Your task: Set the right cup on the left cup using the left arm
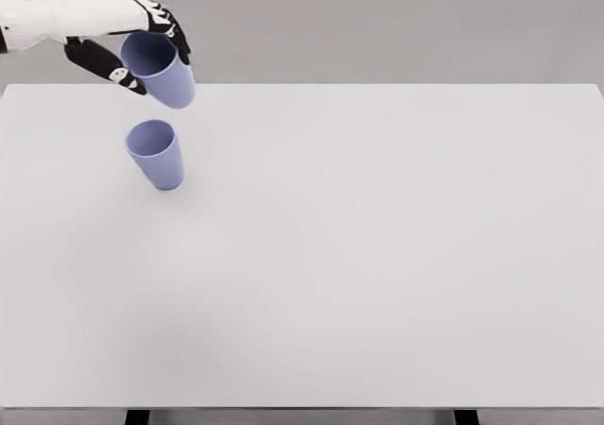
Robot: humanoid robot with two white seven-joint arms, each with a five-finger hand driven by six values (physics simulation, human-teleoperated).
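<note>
One lavender-blue cup (157, 154) stands upright on the white table (377, 255) at the left. A second cup of the same colour (160, 68) hangs in the air just above and slightly behind it, mouth up and tilted a little. My left hand (132, 52) comes in from the upper left, its black fingers (175, 28) wrapped around the raised cup's rim and side. There is a small gap between the two cups. The right arm does not show.
The far edge of the table runs behind the held cup. Two dark table legs (137, 416) show at the bottom edge.
</note>
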